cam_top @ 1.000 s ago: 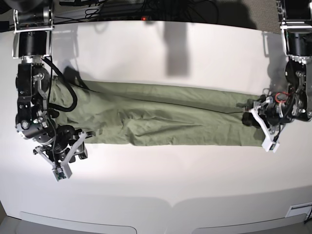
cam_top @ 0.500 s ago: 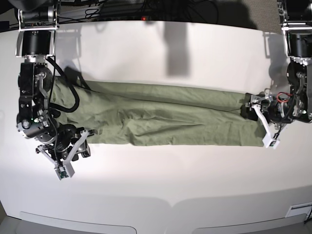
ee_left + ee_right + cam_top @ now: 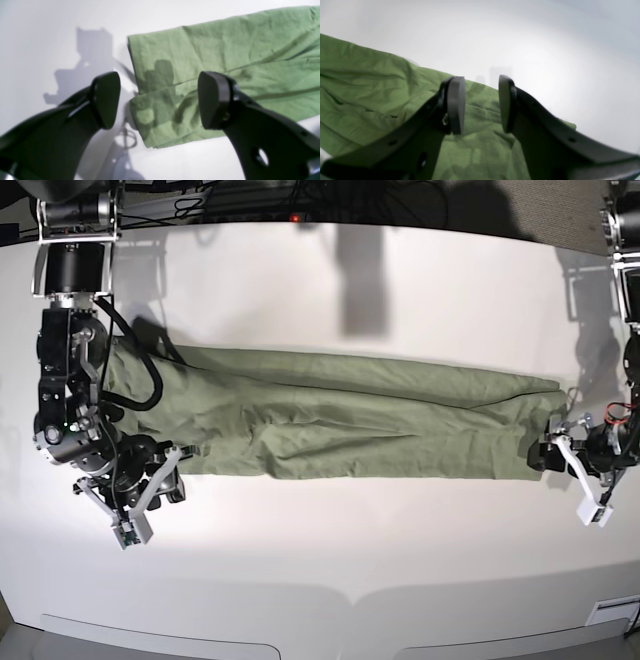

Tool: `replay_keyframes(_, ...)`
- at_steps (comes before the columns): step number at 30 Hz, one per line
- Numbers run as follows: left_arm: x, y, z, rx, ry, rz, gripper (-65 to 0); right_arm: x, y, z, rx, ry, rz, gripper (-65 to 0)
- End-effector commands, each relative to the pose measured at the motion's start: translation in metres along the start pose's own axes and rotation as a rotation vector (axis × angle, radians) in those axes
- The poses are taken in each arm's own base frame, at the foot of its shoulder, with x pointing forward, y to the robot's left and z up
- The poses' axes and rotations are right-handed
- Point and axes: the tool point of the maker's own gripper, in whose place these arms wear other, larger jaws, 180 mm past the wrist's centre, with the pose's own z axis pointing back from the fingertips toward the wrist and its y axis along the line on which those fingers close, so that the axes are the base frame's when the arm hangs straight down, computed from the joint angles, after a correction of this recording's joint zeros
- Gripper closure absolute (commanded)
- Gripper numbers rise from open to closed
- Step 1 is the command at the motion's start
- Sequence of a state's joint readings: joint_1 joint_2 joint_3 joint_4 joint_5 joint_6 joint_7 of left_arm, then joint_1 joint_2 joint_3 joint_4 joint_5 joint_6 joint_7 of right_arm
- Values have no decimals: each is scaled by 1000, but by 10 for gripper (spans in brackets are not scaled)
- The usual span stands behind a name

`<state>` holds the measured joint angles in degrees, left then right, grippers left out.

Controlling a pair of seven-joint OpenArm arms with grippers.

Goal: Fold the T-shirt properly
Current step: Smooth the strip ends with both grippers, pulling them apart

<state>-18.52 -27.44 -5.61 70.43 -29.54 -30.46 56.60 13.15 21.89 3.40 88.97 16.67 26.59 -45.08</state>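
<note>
The sage-green T-shirt [image 3: 330, 425] lies folded into a long wrinkled strip across the white table [image 3: 350, 280]. My left gripper [image 3: 552, 455] is open and empty at the strip's right end. In the left wrist view its fingers [image 3: 107, 100] straddle, from above, the shirt's end edge [image 3: 160, 75]. My right gripper [image 3: 150, 480] hovers at the strip's lower left corner. In the right wrist view it [image 3: 481, 105] stands narrowly open with nothing between the pads, and the shirt [image 3: 370, 100] lies under it. The neck label is hidden.
Cables [image 3: 250, 195] and dark gear lie beyond the table's far edge. The right arm's black cable [image 3: 150, 385] loops over the shirt's left end. The table's front edge [image 3: 350, 600] runs below the shirt.
My left gripper has moved right and toward the front, off the shirt's right end, which now lies uncovered. The right arm has barely moved.
</note>
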Motion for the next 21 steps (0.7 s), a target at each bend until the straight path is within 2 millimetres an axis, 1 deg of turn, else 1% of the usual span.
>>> replay_keyframes(1, 21, 7, 9, 14, -54, -15, -457, 21, -8, 6, -15, -58, 11, -227)
replay_keyframes(6, 21, 12, 10, 42, -57, 25, -457, 20, -8, 6, -15, -56, 11, -227)
replay_keyframes(11, 23, 20, 10, 84, -66, -3, -457, 18, -8, 6, -10, -44, 10, -227)
replay_keyframes(14, 22, 29, 6, 103, -70, 3, -457, 24, 8, 7, 74, -75, 1, -227)
replay_keyframes(16, 12, 38, -1, 93, -34, 39, -457, 33, 22, 11, 147, -116, -1, -227)
replay_keyframes(18, 0, 43, -13, 47, 20, 79, -457, 44, 31, 18, 187, -155, 14, -227)
replay_keyframes(20, -11, 39, -22, -36, 68, 155, -457, 52, 37, 25, 201, -177, 56, -227)
replay_keyframes(21, -15, 33, -25, -92, 86, 190, -457, 56, 41, 30, 210, -188, 87, -227)
